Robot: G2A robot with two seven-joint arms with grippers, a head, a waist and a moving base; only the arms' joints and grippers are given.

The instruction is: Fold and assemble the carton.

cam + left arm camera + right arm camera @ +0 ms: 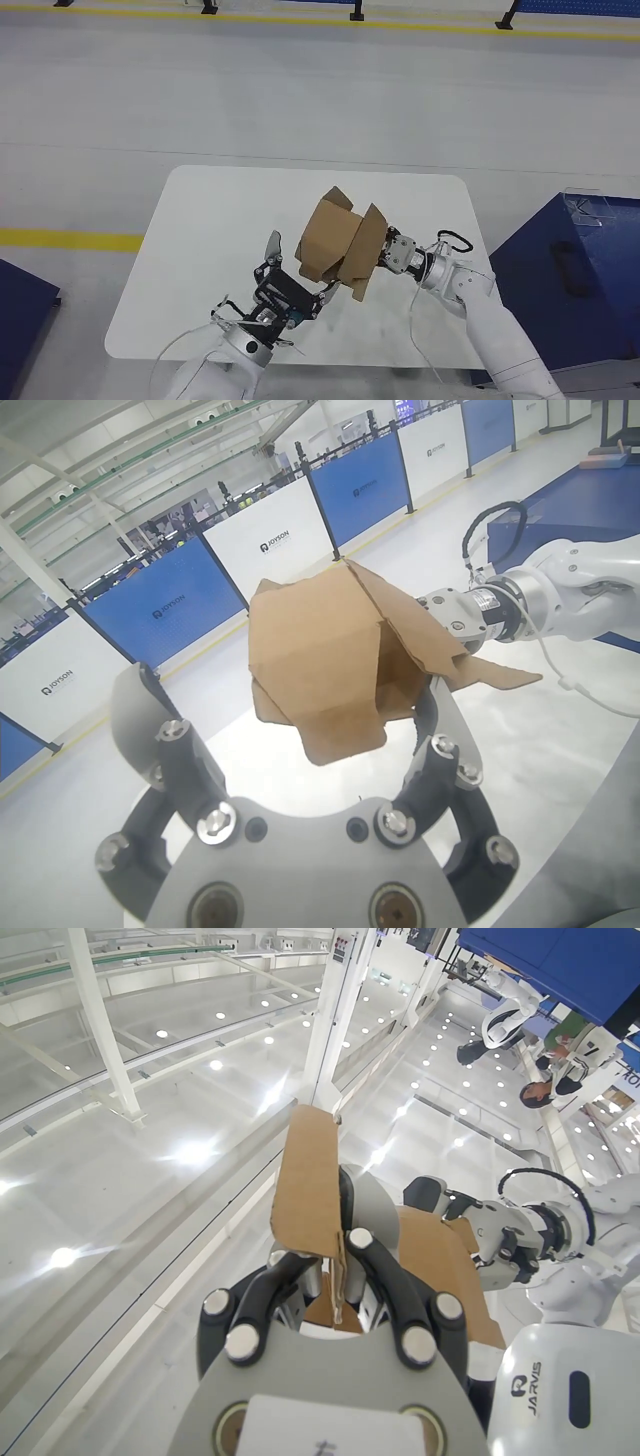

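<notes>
Two arms over one white table, top view, read left to right. Yellow floor stripe at the left edge of the frame, meeting the table's left side.

Left gripper sits low and left of centre, above the table's near edge. Its claw is spread wide, nothing clasped. One finger points up-frame, clear of everything; the other lies right by the carton's lower edge. Left wrist view has that finger's tip tucked under a hanging flap. Whether it touches, cannot tell.

Carton — brown cardboard, centre of the frame a shade right, held in the air off the table and tilted. Half-formed: the walls make a rough box shape, with loose flaps jutting at the top and lower right. In the left wrist view its open side faces right, one flap drooping down, another sticking out toward the right of the frame.

Right gripper just right of the carton, lower right of centre, its arm running off to the bottom right corner. Claw clamped on the carton: right wrist view shows both fingers pinched together with a double-thick cardboard edge between them, a flap standing up from the pinch.

Blue cabinet at the far right — off the table, beside its right corner.
</notes>
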